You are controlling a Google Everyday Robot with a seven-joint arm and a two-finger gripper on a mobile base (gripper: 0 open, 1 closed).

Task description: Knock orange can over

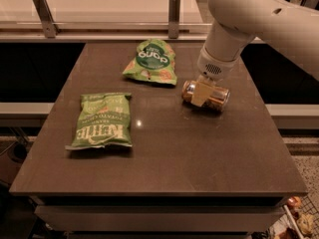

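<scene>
Orange can on its side toward table right edge, tool upon it, grip unclear.

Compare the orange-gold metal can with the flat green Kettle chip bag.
The orange can is a small rigid cylinder on its side; the Kettle bag is larger, soft, flat. The gripper sits at the can; the bag lies untouched, apart from it. Both rest on the dark table.
</scene>
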